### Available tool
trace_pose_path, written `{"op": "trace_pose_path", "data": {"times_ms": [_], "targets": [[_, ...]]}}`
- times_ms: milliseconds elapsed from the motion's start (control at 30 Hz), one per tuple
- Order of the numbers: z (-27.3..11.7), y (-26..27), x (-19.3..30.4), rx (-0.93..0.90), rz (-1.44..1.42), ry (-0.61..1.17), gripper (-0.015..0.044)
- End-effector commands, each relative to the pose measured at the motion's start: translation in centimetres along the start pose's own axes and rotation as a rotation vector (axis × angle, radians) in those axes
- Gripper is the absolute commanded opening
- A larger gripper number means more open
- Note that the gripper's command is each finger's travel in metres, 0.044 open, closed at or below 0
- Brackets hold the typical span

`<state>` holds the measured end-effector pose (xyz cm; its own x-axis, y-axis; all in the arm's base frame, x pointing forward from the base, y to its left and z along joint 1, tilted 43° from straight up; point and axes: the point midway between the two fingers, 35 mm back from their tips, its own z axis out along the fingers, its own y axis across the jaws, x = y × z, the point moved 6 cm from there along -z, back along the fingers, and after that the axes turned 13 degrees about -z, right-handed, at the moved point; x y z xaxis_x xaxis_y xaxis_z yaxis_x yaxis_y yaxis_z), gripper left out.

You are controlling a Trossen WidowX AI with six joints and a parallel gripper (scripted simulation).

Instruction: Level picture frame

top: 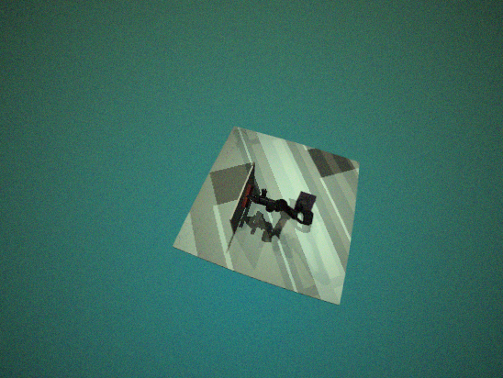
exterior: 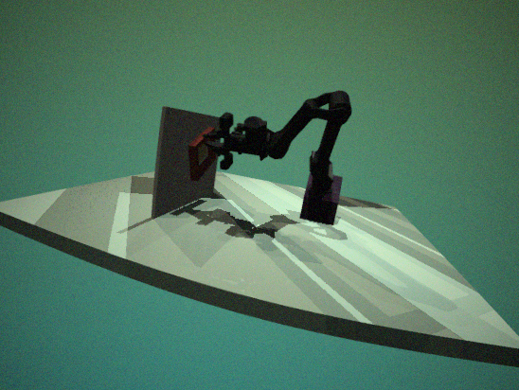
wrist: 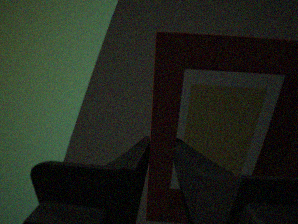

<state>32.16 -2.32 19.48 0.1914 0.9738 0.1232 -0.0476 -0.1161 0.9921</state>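
The red picture frame (top: 248, 194) (exterior: 193, 160) (wrist: 225, 53) with a pale mat and a yellowish picture is at the grey upright wall panel (exterior: 176, 189) (wrist: 125, 90). In the wrist view its top edge runs nearly level across the image, dropping very slightly to the right; its right side is cut off. My gripper (exterior: 208, 138) (wrist: 161, 141) is shut on the frame's left side bar, one finger outside it and one inside the opening. The screw and the notched strip are hidden behind the frame.
The wall panel stands upright on a pale striped tabletop (top: 285, 151) (exterior: 189, 251). My arm reaches to it from a dark purple base block (top: 306, 200) (exterior: 334, 191). The panel's left edge shows in the wrist view, with green background beyond. Shadows of the arm and panel lie on the tabletop.
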Motion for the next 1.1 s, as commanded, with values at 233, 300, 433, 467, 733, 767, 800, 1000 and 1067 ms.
{"op": "trace_pose_path", "data": {"times_ms": [233,300,433,467,733,767,800,1000,1067], "targets": [[0.0,0.15,-0.21,-0.008,0.005,-0.006,0.0],[0.0,0.11,-0.2,-0.008,0.005,-0.006,0.0],[0.0,0.12,-0.22,-0.008,0.005,-0.006,0.0],[0.0,0.1,-0.21,-0.008,0.005,-0.006,0.0],[0.01,-0.12,-0.15,-0.008,0.005,-0.006,0.0],[0.01,-0.15,-0.14,-0.008,0.005,-0.006,0.0],[0.01,-0.18,-0.13,-0.008,0.005,-0.006,0.0],[0.02,-0.37,-0.07,-0.008,0.005,-0.006,0.0],[0.02,-0.44,-0.05,-0.008,0.005,-0.006,0.0]]}}
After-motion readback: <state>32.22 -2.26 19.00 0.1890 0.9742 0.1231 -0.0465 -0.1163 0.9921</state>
